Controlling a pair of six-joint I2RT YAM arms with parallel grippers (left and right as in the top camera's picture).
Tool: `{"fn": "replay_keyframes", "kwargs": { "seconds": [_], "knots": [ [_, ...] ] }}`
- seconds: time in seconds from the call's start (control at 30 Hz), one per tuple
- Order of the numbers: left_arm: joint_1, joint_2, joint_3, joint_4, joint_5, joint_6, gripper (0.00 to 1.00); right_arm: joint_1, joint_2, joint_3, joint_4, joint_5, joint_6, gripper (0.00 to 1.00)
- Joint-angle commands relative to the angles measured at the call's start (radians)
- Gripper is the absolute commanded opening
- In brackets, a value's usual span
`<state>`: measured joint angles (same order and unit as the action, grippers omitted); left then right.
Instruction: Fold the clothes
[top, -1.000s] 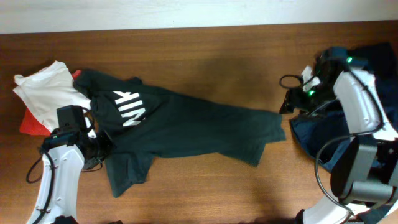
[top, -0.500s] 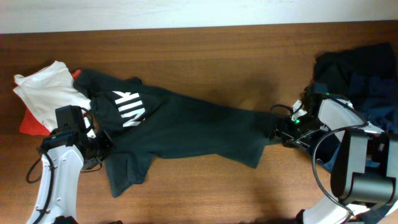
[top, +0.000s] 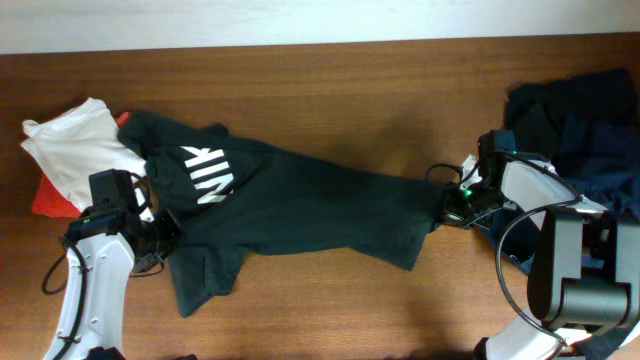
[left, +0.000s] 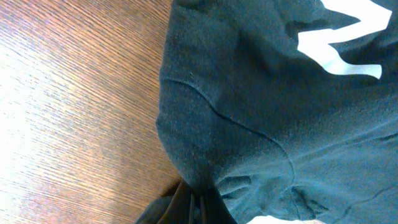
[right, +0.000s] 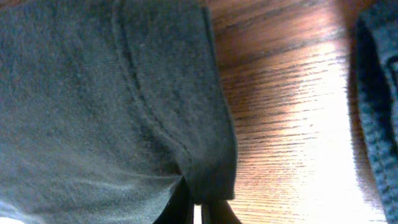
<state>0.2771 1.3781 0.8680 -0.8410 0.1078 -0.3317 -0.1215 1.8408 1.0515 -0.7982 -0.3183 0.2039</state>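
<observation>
- The step in hand looks like stretching the black T-shirt (top: 300, 205) flat before any fold. The arms would do best to draw apart evenly and low, so the cloth tightens without lifting or slipping free.
- The left gripper (top: 158, 232) has its jaws pinched together on a bunch of fabric near the sleeve seam.
- The right gripper (top: 447, 203) has its jaws closed tight on the hem corner.
- The shirt lies slantwise across the middle of the wooden surface (top: 330, 90). It is rumpled, with white lettering (top: 208, 172) near its left end and one sleeve trailing toward the near edge.
- A white garment (top: 70, 150) and a red garment (top: 48, 200) lie by its collar end, and a dark pile (top: 580, 130) sits at the right.
</observation>
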Motion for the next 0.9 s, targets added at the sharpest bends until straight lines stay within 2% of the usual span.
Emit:
{"fn": "replay_keyframes", "kwargs": {
  "seconds": [0.0,0.13,0.27,0.37,0.43,0.53,0.63,0.73,0.87],
  "knots": [
    [0.005,-0.016,0.016,0.002,0.007,0.016,0.01,0.010,0.011,-0.010,0.003,0.017,-0.004,0.04],
    [0.005,-0.016,0.027,0.007,0.011,0.018,0.00,0.010,-0.019,0.082,-0.103,0.017,-0.013,0.04],
    [0.002,-0.017,0.191,-0.016,0.114,0.098,0.00,0.010,-0.138,0.356,-0.317,0.017,-0.031,0.04],
    [0.003,-0.018,0.402,-0.068,0.196,0.173,0.00,0.010,-0.203,0.572,-0.467,0.025,-0.069,0.04],
    [0.003,-0.018,0.537,-0.100,0.196,0.173,0.00,0.010,-0.231,0.703,-0.539,0.055,-0.069,0.04],
    [0.030,-0.018,0.855,-0.175,0.196,0.172,0.00,0.009,-0.249,0.961,-0.648,0.069,-0.084,0.04],
    [0.068,-0.020,1.016,-0.208,0.196,0.169,0.01,0.009,-0.250,1.155,-0.712,0.075,-0.095,0.04],
    [0.101,-0.057,1.100,-0.218,0.196,0.169,0.01,0.009,-0.254,1.340,-0.748,0.099,-0.095,0.04],
    [0.110,-0.115,1.112,-0.207,0.196,0.169,0.00,0.008,-0.258,1.519,-0.752,0.143,-0.091,0.04]
  ]
}}
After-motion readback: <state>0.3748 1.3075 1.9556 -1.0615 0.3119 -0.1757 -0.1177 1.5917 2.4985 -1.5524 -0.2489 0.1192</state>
